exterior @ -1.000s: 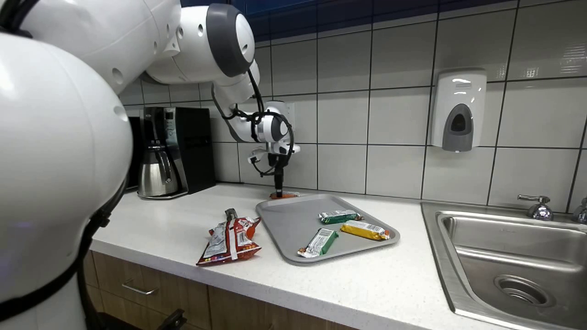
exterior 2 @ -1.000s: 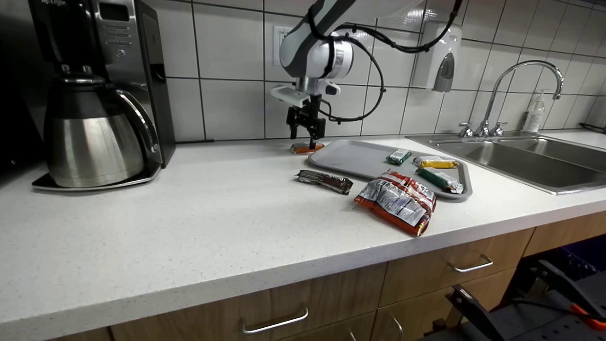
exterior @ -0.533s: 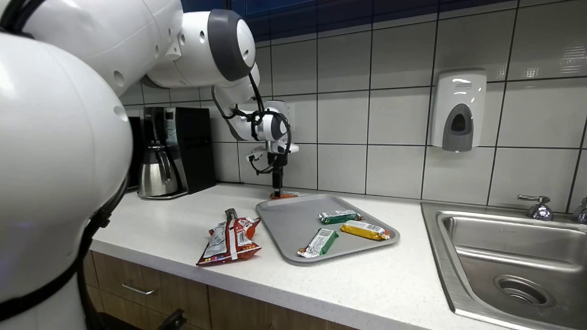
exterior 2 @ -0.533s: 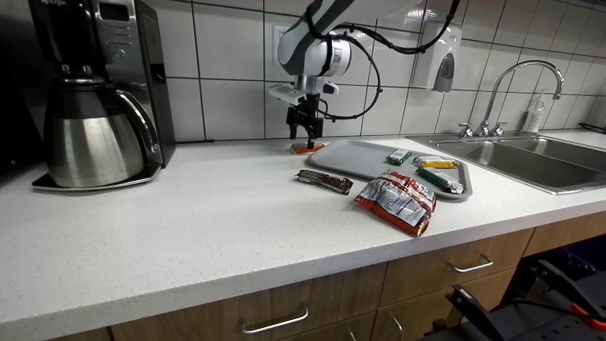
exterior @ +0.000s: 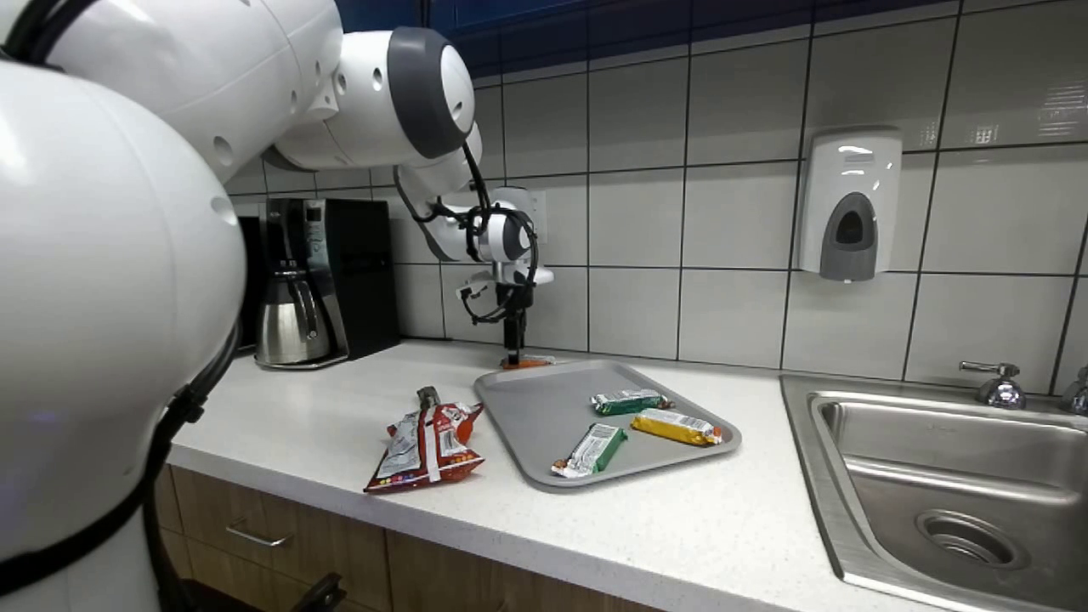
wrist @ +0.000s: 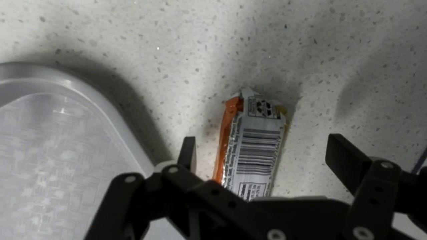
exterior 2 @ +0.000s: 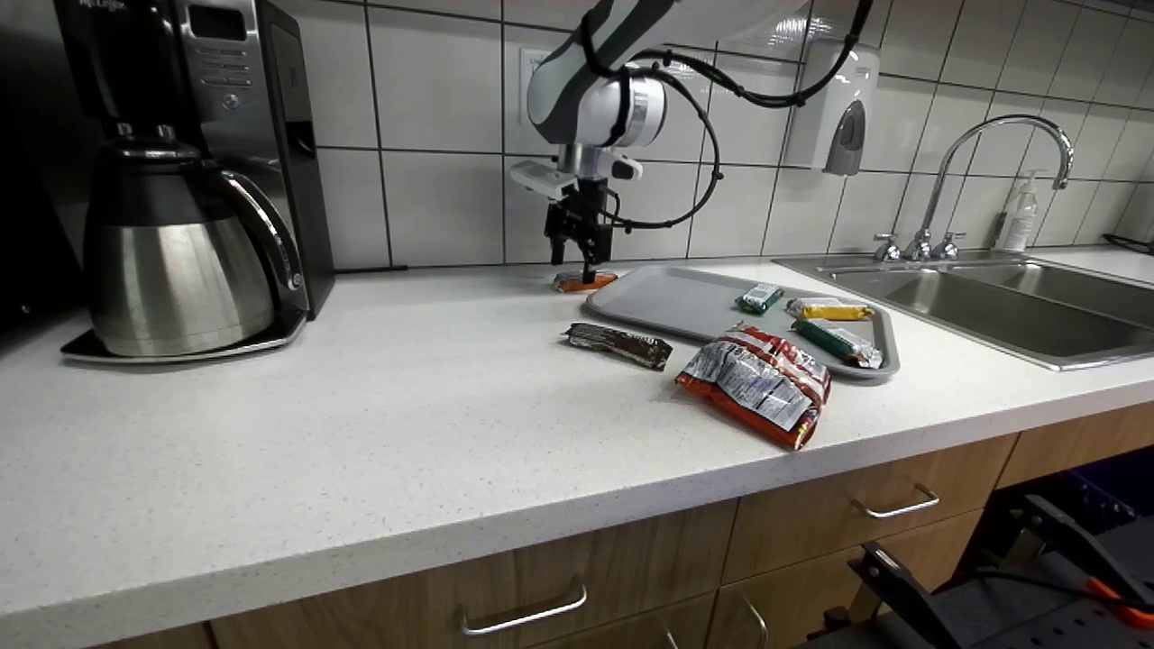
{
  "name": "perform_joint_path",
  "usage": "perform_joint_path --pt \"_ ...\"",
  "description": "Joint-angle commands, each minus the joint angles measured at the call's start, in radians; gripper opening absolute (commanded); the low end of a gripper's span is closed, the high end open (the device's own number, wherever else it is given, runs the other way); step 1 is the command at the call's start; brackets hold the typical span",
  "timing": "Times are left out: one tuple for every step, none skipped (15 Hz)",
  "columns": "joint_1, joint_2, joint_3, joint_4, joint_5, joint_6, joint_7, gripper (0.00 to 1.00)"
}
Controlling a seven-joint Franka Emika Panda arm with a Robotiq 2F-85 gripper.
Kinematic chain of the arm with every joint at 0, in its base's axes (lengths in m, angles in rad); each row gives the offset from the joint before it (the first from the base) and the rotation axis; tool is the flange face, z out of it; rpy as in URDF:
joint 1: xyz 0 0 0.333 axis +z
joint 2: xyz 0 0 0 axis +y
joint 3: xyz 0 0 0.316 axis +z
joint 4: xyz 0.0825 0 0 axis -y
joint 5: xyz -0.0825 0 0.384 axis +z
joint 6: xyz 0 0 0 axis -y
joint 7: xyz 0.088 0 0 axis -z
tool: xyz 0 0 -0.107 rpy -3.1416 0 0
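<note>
My gripper (wrist: pixel 262 148) stands open over a snack bar (wrist: pixel 253 150) in an orange and silver wrapper, lying on the white counter. One finger is on each side of the bar; gaps show between both fingers and the wrapper. The bar's near end is hidden behind the gripper body in the wrist view. In both exterior views the gripper (exterior 2: pixel 573 261) points down at the orange bar (exterior 2: pixel 574 284) near the tiled wall. Close beside the left finger is the corner of a grey tray (wrist: pixel 66 150). That tray (exterior: pixel 535 416) carries two green bars (exterior: pixel 629 401) and a yellow bar (exterior: pixel 676 427).
A red snack bag (exterior 2: pixel 757 383) lies by the tray's edge, near the counter front. Left of it is a dark brown bar (exterior 2: pixel 619 345). A coffee maker (exterior 2: pixel 180 243) stands at the left, a sink (exterior: pixel 952 476) at the right. Tiled wall (exterior: pixel 633 306) rises behind the gripper.
My gripper has shifted slightly to the left in both exterior views, and the arm's elbow has sunk a little. The bars, bag and tray have stayed where they were.
</note>
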Motion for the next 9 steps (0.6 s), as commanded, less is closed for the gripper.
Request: perform_joint_path --pt "-0.001 0.024 0.003 0.060 -0.008 -0.054 0.044 1.00" --pt "-0.001 0.024 0.003 0.062 -0.009 -0.056 0.045 1.00" --pt "-0.001 0.025 0.003 0.065 -0.009 -0.061 0.046 1.00" --pt "-0.002 0.025 0.005 0.067 -0.010 -0.068 0.041 1.00" --pt "-0.005 0.024 0.010 0.069 -0.009 -0.080 0.030 1.00" --pt "-0.006 0.004 0.010 0.018 -0.011 -0.030 0.016 1.00" --pt "-0.006 0.004 0.011 0.020 -0.011 -0.035 0.016 1.00" --pt "-0.006 0.004 0.011 0.021 -0.011 -0.038 0.016 1.00" --pt "-0.006 0.005 0.011 0.022 -0.011 -0.039 0.016 1.00"
